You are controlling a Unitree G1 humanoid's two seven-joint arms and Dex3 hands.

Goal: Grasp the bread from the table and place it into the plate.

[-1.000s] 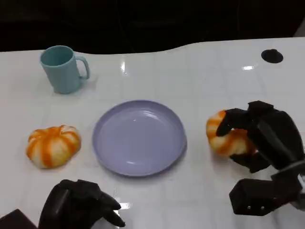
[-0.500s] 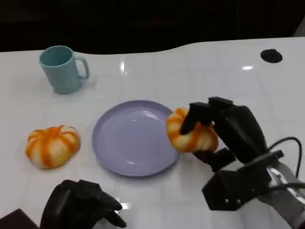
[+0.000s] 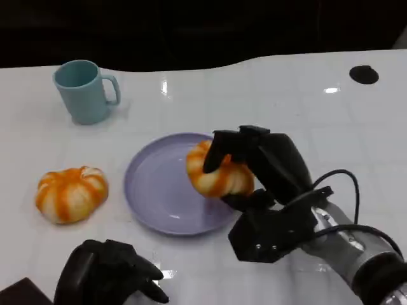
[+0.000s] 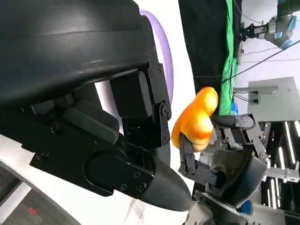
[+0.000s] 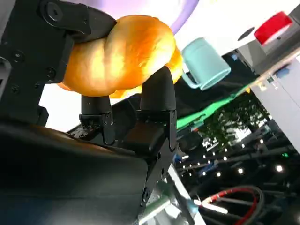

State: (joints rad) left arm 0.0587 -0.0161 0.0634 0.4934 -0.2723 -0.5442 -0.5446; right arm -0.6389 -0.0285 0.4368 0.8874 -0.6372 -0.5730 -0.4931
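The robot's right hand grips an orange-and-white striped bread roll, its black fingers wrapped over the top of the roll and a thumb pressed in from below. The bread is held over the right-hand portion of a lavender plate; whether it touches the plate's surface cannot be told from the head view. In the right wrist view the same roll sits clamped between the dark fingers, with the plate's pale rim just beyond it. From the left wrist view the bread appears pinched in the right hand beside the plate's edge. The silver right forearm runs off toward the lower right corner, black cables looping beside it. The left hand hovers low over the white bench at the near edge, its fingers curled inward and holding nothing. To the left of the plate, apart from it, lies a second striped roll on the bench. Further back on the left stands a teal mug, upright, its handle turned to the right. A small dark round mark shows near the bench's far right corner.
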